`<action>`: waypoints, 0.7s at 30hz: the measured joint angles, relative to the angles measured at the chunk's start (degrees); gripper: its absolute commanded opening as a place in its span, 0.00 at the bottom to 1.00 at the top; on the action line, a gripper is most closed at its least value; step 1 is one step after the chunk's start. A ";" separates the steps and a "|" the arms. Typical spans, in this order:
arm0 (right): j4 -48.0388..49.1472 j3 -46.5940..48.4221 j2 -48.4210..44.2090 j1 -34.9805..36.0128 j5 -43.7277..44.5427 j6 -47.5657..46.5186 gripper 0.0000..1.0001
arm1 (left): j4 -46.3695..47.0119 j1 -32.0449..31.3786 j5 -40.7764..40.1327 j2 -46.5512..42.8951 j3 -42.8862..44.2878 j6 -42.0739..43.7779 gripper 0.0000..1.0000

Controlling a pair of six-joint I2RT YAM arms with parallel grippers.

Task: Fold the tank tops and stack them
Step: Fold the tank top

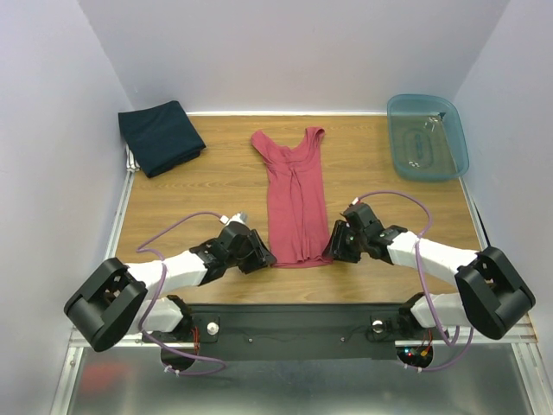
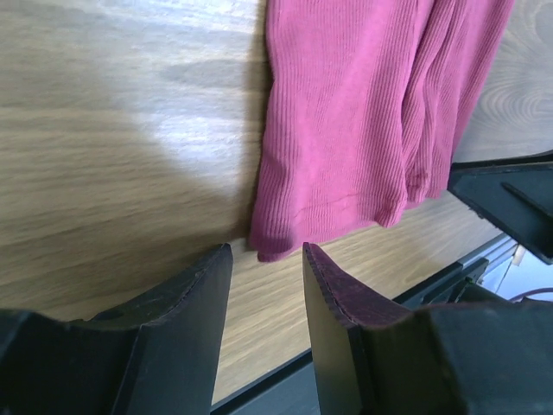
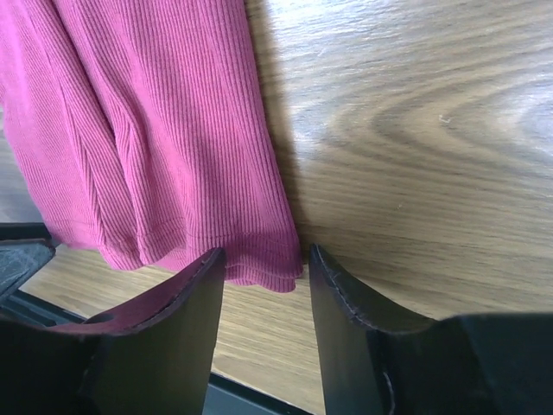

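Left gripper point(image 2: 266, 255) stands with jaws apart at the near left corner of the maroon top point(image 1: 294, 194). In the left wrist view that corner lies just ahead of the gap and is not yet between the fingers. Right gripper point(image 3: 263, 259), also open and holding nothing, meets the near right corner, with the hem point(image 3: 259, 275) edge at the mouth of its jaws. Each arm is nearer its own corner. The top's long axis runs away from the arms across the table point(image 1: 199, 199), hem near and shoulder straps point(image 1: 261, 140) far. Whether any finger touches the wood or the cloth cannot be told. The top's middle is bunched in lengthwise folds, so its layers are unclear. Well beyond lie the folded navy top point(image 1: 160, 137), far left, and a blue tub point(image 1: 428, 137), far right.
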 measured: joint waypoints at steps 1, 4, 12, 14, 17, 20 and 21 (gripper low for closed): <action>0.28 -0.02 0.17 0.04 0.02 0.13 0.49 | 0.24 0.02 0.11 0.20 0.07 -0.02 0.50; 0.59 -0.04 0.31 0.15 0.09 0.46 0.45 | 1.27 0.02 0.44 2.01 0.90 -0.02 0.48; 1.88 -0.79 0.26 0.44 0.35 1.01 0.40 | 2.91 0.11 0.87 4.09 1.40 -0.07 0.43; 1.99 -0.87 0.28 0.48 0.48 1.05 0.37 | 3.28 0.11 1.01 4.46 1.40 -0.09 0.40; 2.21 -1.14 0.31 0.74 0.57 1.07 0.28 | 4.13 0.07 1.20 5.35 1.40 -0.09 0.35; 2.29 -1.40 0.42 0.74 0.79 1.11 0.20 | 4.87 -0.09 1.51 6.71 1.86 0.00 0.23; 2.29 -1.49 0.42 0.76 0.92 1.09 0.14 | 4.94 -0.26 1.49 7.23 2.05 0.13 0.19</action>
